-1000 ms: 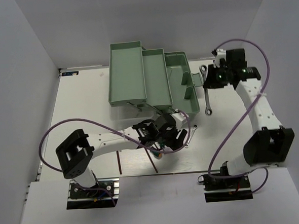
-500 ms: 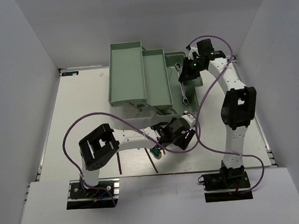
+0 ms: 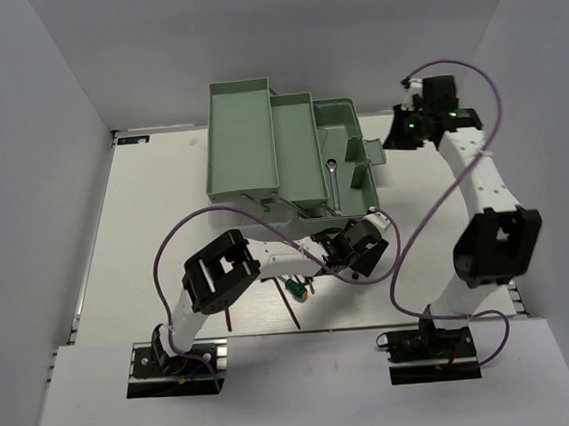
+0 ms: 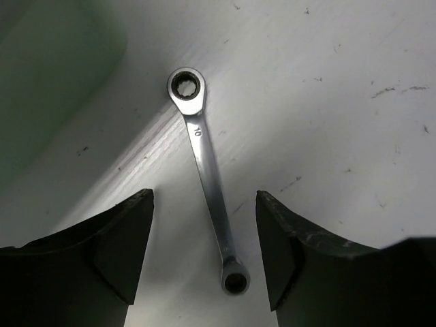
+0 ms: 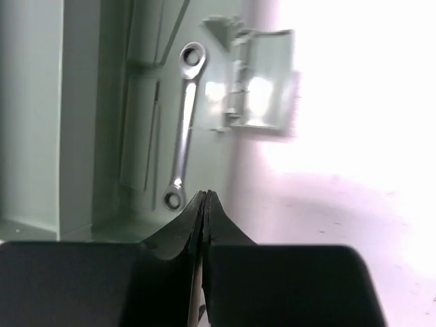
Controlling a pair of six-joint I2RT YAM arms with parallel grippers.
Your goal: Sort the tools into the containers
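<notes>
The left wrist view shows 1 wrench point(image 4: 206, 160) on the table point(image 4: 340, 102) between the left gripper's point(image 4: 204, 197) parted jaws, hidden from above; a 2nd wrench point(image 5: 182, 129) lies in the tray point(image 5: 146, 68), right gripper's point(image 5: 204, 199) jaws together.

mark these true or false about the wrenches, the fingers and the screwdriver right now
1. The left fingers are open, with a ratchet wrench lying on the table between them. True.
2. The right fingers are shut on a wrench. False: they are shut on nothing.
3. A second wrench lies in the rightmost tray. True.
4. The green-handled screwdriver lies in the leftmost tray. False: it lies on the table, in no tray.
</notes>
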